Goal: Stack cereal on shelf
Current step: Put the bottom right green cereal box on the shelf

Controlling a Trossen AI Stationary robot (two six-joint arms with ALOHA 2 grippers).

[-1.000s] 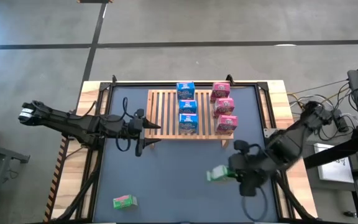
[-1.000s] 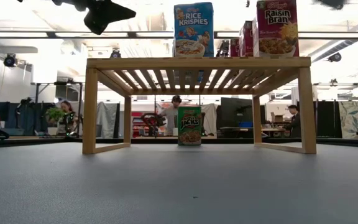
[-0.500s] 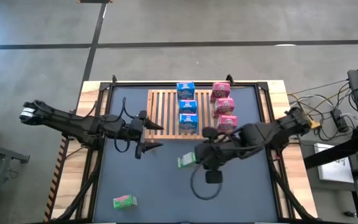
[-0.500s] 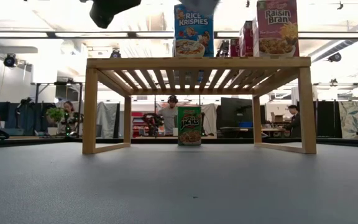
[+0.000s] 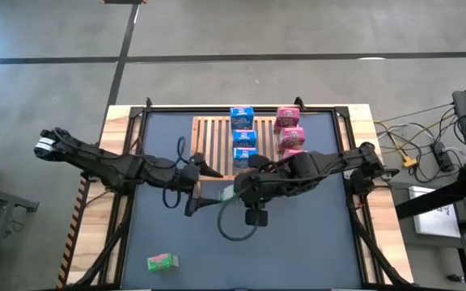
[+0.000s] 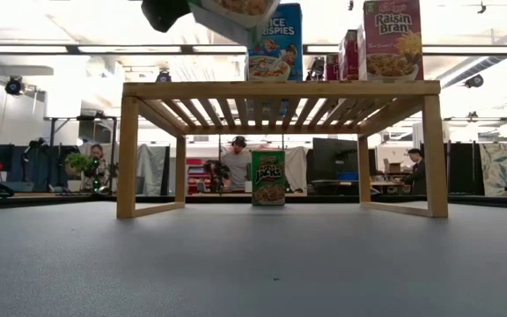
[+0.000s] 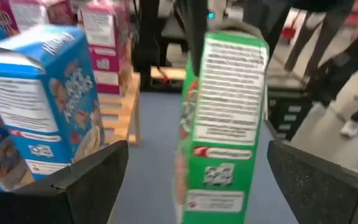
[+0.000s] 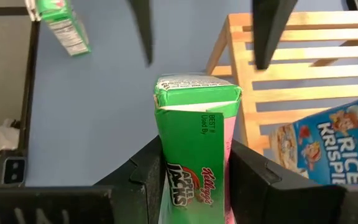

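Shelf: pale slatted wooden rack (image 5: pixel 217 148), smooth, matt, unpainted.
Held box: green printed cardboard cereal box (image 8: pixel 191 149), slight sheen, folded flap edges showing.
Blue boxes: printed cardboard cereal cartons (image 7: pixel 39 112), lightly glossy.
Tabletop: dark grey table surface (image 5: pixel 298 242), matt, finely textured.
Right gripper (image 8: pixel 194 163): matt black plastic fingers.

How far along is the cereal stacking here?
Done: three blue boxes and three pink boxes stand on the rack. In hand: the right gripper holds a green box near the rack's front. Left: a second green box lies on the table; a third green box stands between the rack's legs.
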